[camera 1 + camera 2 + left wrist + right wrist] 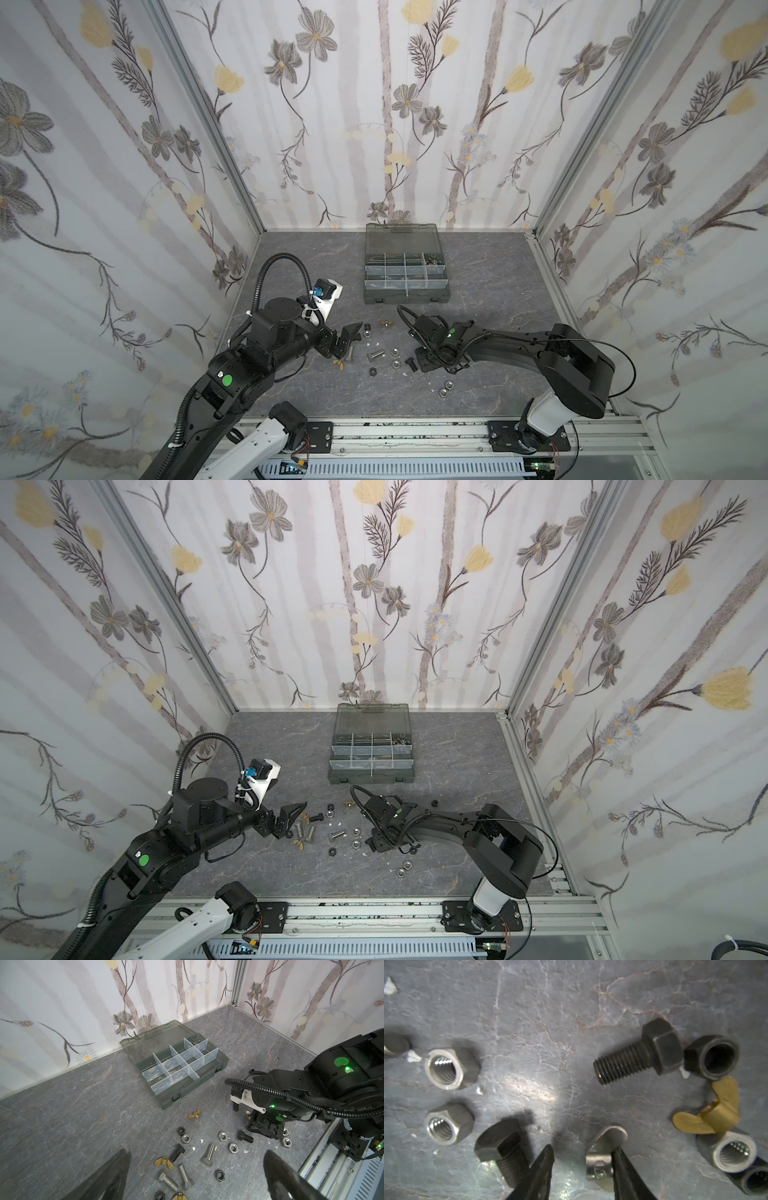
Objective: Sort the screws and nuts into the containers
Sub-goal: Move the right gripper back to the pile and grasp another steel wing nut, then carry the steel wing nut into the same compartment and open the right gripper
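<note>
While the right claw point(581, 1148) stands apart between a black screw point(502, 1153) and a silver wing nut point(600, 1153), closing may catch neither cleanly. Both could skid off; the left claw point(196, 1151) gapes too.

Grey marbled tabletop point(83, 1105) bears a dark grey plastic organiser case point(188, 1093), loose silver and black hex bolts point(209, 1154), nuts point(233, 1148), perhaps white chips point(193, 1148).

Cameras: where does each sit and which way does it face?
Top views: above the front rail, looking down on left arm, right arm and organiser case.
Left wrist: behind the left gripper, facing case and right arm.
Right wrist: facing down at table; right gripper by silver wing nut.
Shared: case, in top and left wrist views.
</note>
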`<act>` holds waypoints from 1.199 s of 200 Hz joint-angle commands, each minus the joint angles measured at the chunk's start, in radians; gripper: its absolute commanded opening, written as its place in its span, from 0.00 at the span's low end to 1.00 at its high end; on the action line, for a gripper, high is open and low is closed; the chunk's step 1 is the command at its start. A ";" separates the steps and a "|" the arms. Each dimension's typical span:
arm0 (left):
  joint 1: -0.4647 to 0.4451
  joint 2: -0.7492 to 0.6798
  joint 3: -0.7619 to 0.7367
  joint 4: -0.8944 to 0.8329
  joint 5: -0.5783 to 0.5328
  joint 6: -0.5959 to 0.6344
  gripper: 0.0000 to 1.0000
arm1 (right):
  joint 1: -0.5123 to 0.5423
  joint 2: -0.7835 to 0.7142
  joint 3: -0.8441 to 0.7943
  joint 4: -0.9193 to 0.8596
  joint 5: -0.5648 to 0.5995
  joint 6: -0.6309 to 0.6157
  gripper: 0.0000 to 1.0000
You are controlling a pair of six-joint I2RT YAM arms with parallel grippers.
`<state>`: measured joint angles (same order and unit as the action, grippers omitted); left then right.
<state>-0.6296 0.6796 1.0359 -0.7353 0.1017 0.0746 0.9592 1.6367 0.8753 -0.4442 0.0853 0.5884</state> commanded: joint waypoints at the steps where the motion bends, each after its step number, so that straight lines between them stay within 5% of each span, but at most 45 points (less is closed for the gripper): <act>1: -0.001 0.003 -0.001 0.032 0.004 -0.005 1.00 | -0.002 0.013 -0.009 0.001 -0.006 -0.017 0.43; 110: -0.002 0.014 0.004 0.034 0.000 0.007 1.00 | -0.018 0.004 -0.042 0.002 -0.012 -0.020 0.20; 151: -0.002 0.009 0.001 0.033 -0.006 0.008 1.00 | -0.114 -0.071 -0.017 0.012 -0.024 -0.060 0.15; 208: -0.002 0.003 0.021 0.031 -0.059 0.030 1.00 | -0.314 -0.048 0.275 -0.058 0.005 -0.227 0.15; 240: -0.002 0.003 0.025 0.017 -0.069 0.036 1.00 | -0.390 0.124 0.519 -0.074 0.083 -0.299 0.15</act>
<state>-0.6315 0.6823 1.0508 -0.7322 0.0525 0.0910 0.6136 1.6688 1.2522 -0.4973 0.0830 0.3779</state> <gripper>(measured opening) 0.998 0.181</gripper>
